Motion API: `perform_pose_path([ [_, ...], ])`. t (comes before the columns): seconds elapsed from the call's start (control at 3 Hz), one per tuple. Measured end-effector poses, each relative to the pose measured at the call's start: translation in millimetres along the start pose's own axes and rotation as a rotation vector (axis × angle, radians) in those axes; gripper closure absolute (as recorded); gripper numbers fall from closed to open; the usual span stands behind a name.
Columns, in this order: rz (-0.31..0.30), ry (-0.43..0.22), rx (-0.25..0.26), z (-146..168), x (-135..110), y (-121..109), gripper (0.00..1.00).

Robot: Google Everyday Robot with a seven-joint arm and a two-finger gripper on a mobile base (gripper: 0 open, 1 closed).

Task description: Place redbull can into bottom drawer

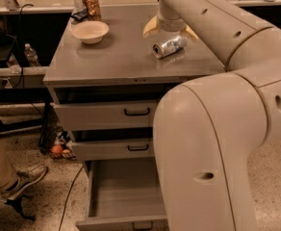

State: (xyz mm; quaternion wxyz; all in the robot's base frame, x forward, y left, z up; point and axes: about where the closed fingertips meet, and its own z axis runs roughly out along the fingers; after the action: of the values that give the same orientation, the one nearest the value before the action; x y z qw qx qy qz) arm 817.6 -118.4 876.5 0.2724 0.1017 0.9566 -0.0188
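The gripper (171, 34), fingers spread, hangs over the cabinet top (116, 61) just behind the lying redbull can (169, 46), with bare surface in front and to the left. The tan bowl (89, 31) and brownish jar (91, 5) stand well apart at the rear left. The bottom drawer (123, 191) gapes open, but the robot's bulky arm (212, 148) covers its right side and the two upper drawers (107, 114) jut slightly above its back.

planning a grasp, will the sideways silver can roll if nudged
Likely: the slim silver-and-blue can lies on its side on the flat grey cabinet top. Its shiny skin may slip. The open hand hovers just behind it.
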Motion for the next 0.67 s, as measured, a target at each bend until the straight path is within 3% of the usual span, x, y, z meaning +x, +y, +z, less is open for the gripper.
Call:
perform_pose_path([
  [0.67, 0.030, 0.061, -0.026, 26, 11, 6, 0.00],
])
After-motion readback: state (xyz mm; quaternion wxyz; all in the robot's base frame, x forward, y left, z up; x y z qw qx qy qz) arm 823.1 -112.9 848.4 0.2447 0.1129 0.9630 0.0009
